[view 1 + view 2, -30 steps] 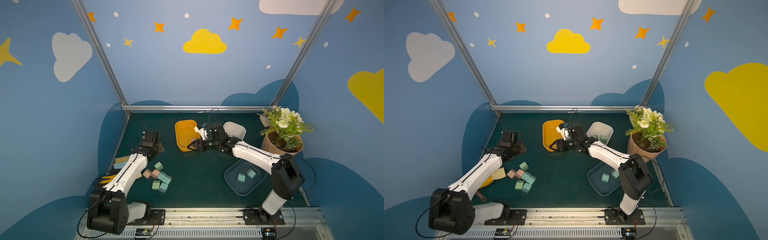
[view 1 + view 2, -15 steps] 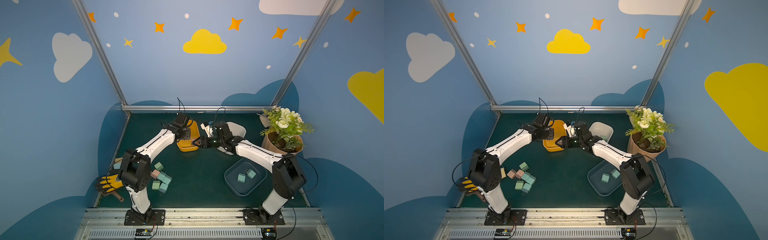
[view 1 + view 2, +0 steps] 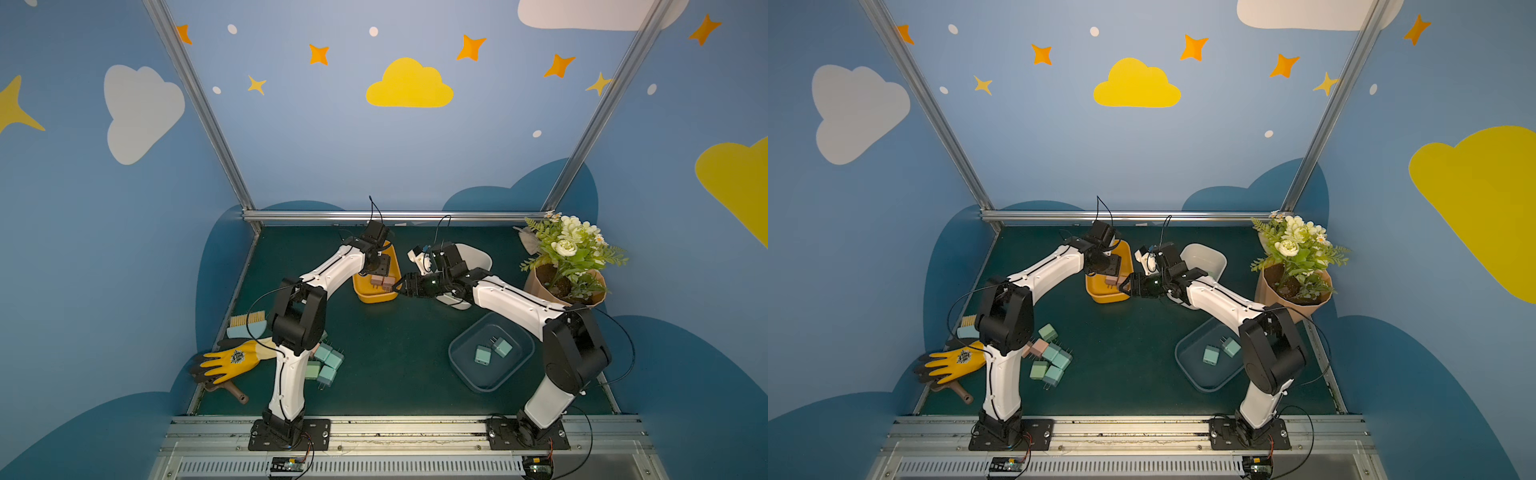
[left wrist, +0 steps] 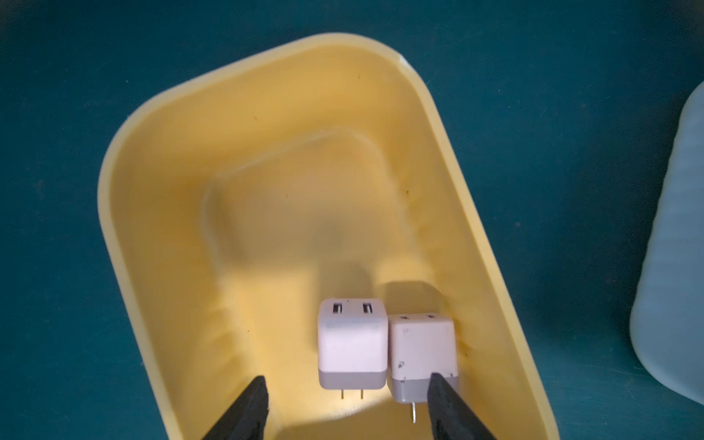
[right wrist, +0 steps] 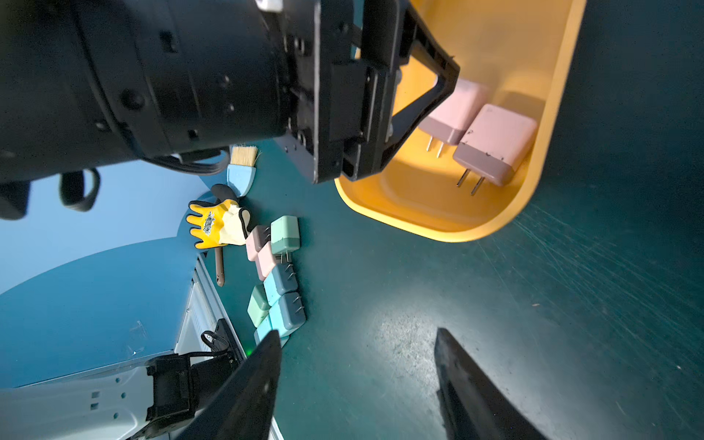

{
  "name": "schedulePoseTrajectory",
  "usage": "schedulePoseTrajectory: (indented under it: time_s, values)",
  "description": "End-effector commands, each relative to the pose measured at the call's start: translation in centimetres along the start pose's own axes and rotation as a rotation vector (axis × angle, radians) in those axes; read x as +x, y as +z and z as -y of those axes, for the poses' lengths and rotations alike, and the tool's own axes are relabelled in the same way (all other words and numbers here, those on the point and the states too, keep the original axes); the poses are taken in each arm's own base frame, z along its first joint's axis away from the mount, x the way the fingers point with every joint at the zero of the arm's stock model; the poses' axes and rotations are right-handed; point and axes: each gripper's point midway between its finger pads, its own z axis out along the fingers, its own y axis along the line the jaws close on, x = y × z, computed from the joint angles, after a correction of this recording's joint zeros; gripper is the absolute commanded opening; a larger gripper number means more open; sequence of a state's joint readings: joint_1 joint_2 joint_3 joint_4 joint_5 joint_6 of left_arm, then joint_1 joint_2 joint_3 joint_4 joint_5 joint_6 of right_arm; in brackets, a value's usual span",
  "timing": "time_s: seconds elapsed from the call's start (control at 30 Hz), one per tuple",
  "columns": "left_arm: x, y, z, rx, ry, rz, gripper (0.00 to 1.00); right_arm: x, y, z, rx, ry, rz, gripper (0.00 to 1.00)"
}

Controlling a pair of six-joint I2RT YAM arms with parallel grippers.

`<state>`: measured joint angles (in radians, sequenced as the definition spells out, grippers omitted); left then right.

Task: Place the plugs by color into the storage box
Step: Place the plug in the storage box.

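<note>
Two pink plugs (image 4: 352, 343) lie side by side, touching, in the yellow bin (image 4: 160, 213), near the end of it closest to the robot bases. Each rests on a side face with its prong-to-socket axis along the bin's length; the two metal prongs point at that near end wall, the two slots at the far end. Each is a rounded cube, pale pink with a grey band at the prong end; one carries small dark specks. The left gripper (image 4: 347, 378) hangs over them, jaws spread wider than a plug and gripping nothing; the right gripper (image 5: 358, 335) sits just beside the bin over the bare table (image 3: 395, 353), jaws apart and empty. Loose plugs (image 3: 1052, 357) in teal, green and pink cluster by the left arm's base; two more lie in the blue bin (image 3: 465, 374).
</note>
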<state>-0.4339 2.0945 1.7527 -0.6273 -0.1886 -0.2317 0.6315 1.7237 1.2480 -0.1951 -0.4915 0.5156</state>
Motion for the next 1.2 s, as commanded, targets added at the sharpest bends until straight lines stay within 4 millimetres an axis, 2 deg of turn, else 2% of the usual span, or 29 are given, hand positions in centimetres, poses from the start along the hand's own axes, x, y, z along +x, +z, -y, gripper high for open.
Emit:
schedulePoseTrajectory:
  time_s: [0.0, 0.2, 0.4, 0.67, 0.9, 1.17]
  values:
    - [-0.3, -0.7, -0.4, -0.02, 0.018, -0.005, 0.68, -0.9, -0.2, -0.1, 0.016, -0.008, 0.006, 0.65]
    - [0.1, -1.8, -0.6, -0.019, 0.003, 0.002, 0.66, -1.0, -0.5, -0.6, 0.011, -0.01, 0.01, 0.65]
    - [0.7, -4.5, -0.9, -0.01, -0.023, 0.027, 0.65, 0.0, -1.2, -2.4, -0.037, -0.028, 0.002, 0.64]
    - [5.1, -9.5, -0.5, 0.024, -0.034, 0.03, 0.64, 3.4, -1.9, -5.3, -0.063, -0.113, -0.013, 0.64]
    - [9.3, -12.2, -0.5, 0.098, -0.091, -0.006, 0.63, 5.5, -1.5, -6.9, -0.076, -0.181, -0.017, 0.64]
    - [13.0, -15.0, -2.8, 0.058, -0.167, 0.021, 0.62, 8.6, 0.0, -8.9, -0.146, -0.234, -0.097, 0.63]
